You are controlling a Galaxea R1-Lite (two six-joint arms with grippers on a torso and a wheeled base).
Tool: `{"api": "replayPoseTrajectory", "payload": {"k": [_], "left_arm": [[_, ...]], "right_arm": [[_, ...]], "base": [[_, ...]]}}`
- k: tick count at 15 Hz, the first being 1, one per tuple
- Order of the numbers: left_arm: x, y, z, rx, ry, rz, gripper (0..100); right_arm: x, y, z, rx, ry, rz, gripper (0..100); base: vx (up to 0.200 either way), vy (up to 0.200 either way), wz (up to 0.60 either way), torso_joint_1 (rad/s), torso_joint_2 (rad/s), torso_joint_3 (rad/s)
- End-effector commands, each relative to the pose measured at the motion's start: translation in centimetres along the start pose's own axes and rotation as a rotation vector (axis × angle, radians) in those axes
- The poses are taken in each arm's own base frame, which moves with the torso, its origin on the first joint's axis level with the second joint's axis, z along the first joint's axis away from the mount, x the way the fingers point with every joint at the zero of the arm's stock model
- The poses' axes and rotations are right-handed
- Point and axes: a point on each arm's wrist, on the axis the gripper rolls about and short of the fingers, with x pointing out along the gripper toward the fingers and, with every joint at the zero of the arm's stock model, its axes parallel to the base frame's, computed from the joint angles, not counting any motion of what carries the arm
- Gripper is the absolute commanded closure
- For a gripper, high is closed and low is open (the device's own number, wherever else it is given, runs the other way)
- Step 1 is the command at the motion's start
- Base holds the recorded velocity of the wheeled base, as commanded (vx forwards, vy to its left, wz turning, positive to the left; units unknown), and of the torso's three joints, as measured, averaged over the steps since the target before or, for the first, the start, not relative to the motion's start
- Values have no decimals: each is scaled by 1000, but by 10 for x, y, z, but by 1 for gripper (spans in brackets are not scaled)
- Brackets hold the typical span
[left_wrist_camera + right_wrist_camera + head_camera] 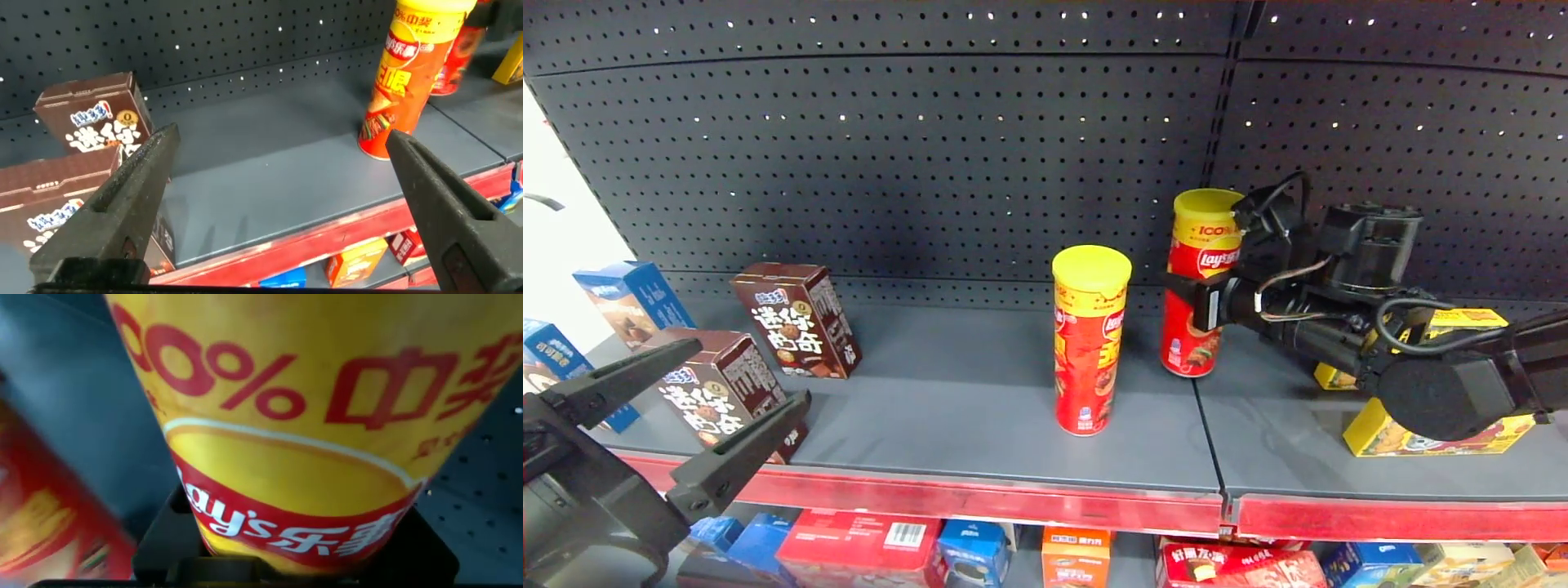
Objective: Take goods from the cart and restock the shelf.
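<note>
My right gripper point(1203, 299) is clamped round the chip can point(1205, 237), which is still moving near the shelf's point(980, 392) back edge. My left gripper point(750, 374) is wide open and empty at the front-left.

The right end effector point(1197, 291) partly hides the chip can point(1207, 233).

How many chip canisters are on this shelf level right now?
2. The free canister stands at the middle of the shelf; the gripped canister is farther back and right, in the right hand. The arm may hide more.
</note>
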Motion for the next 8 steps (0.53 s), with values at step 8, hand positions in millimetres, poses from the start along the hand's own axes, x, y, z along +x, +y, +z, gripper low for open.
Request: {"api": "replayPoseTrajectory", "payload": {"k": [8], "left_arm": [[-14,-1,-8,2,-2,2,0]], "right_arm": [[26,16,-19,-27,-24,-66,100]], "base": [[0,0,0,0,0,0]]}}
